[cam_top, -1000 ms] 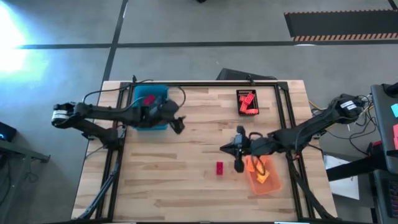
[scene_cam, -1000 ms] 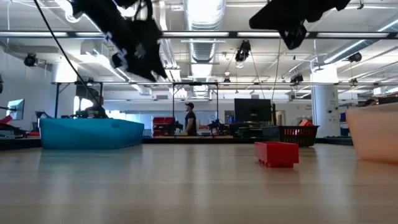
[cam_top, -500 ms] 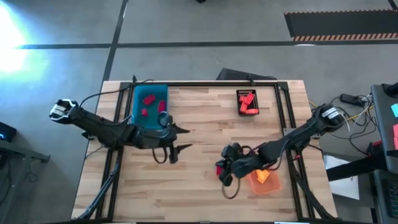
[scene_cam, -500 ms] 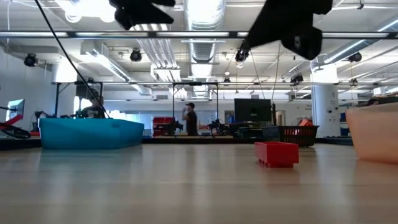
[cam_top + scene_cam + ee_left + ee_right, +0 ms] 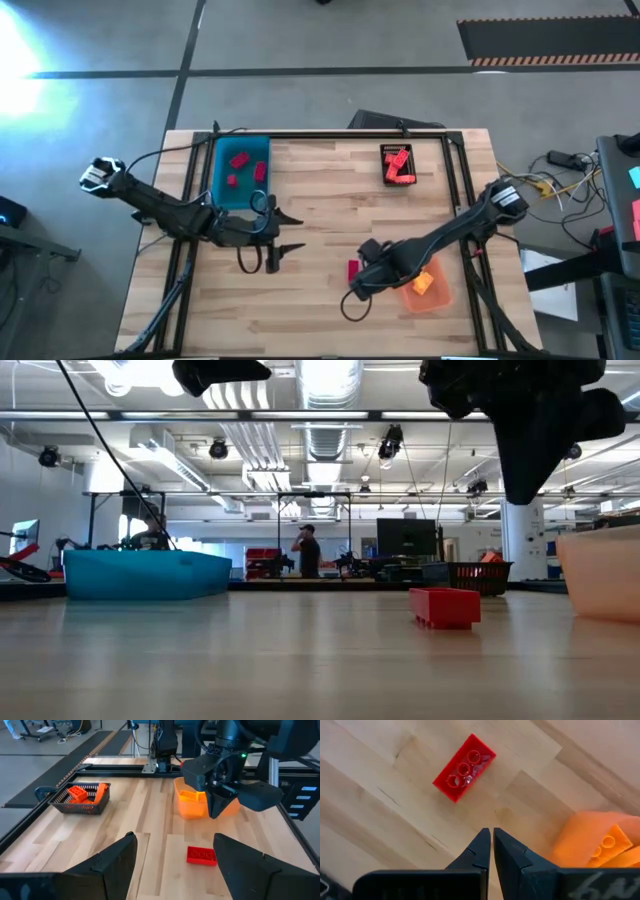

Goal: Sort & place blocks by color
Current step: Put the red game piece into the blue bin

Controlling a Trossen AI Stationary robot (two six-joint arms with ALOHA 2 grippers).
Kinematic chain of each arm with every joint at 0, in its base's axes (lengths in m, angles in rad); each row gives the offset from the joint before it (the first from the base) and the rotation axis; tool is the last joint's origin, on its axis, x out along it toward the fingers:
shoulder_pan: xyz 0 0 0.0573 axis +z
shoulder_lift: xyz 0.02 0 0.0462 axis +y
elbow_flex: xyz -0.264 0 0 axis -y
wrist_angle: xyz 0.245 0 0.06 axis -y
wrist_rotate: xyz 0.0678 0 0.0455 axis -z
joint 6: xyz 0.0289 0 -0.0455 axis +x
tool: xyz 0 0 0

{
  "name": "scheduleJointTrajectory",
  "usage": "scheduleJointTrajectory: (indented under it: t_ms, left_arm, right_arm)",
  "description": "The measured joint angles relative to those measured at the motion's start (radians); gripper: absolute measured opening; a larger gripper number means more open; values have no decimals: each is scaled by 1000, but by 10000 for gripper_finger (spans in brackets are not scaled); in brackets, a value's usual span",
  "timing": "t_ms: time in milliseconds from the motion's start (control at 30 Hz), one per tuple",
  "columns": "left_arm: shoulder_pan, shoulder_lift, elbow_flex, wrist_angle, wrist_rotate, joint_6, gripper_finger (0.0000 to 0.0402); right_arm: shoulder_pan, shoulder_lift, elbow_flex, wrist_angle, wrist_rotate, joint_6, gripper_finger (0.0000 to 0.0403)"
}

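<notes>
Right hand (image 5: 491, 851) hangs over the table, fingers together; left hand (image 5: 285, 232) hovers spread wide.

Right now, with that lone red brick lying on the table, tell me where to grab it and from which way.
Grip the red brick across its two long sides, coming straight down from above. It lies flat, hollow side up, alone on the wooden table, with bare wood along both long sides. The right end effector, shut beside it, would need to open first.

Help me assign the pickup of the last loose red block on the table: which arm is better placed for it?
Right. The right gripper hangs just beside the red block, which shows in its wrist view, though its fingers are shut. The left gripper, open, is farther off, near the blue tray.
</notes>
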State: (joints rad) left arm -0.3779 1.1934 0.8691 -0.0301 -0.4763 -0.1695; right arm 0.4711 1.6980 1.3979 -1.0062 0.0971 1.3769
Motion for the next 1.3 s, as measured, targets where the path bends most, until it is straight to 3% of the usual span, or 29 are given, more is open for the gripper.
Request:
scheduleJointTrajectory:
  t_ms: [233, 600, 800, 1033, 1300]
  left_arm:
    - [-4, -2, -6, -11, 0, 4, 246]
    - [-4, -86, -5, -5, 0, 158, 246]
    - [-4, -150, -10, -9, 0, 206, 246]
    - [-4, -160, -12, -14, 0, 230, 246]
    - [-4, -139, -12, -15, 0, 229, 246]
  right_arm:
    - [-14, 76, 58, -7, -1, 78, 38]
    - [-27, 229, 196, -7, 36, 174, 221]
    - [-37, 306, 245, -8, 34, 209, 287]
    - [-64, 387, 300, -29, 29, 222, 298]
    - [-83, 413, 316, -96, 24, 196, 247]
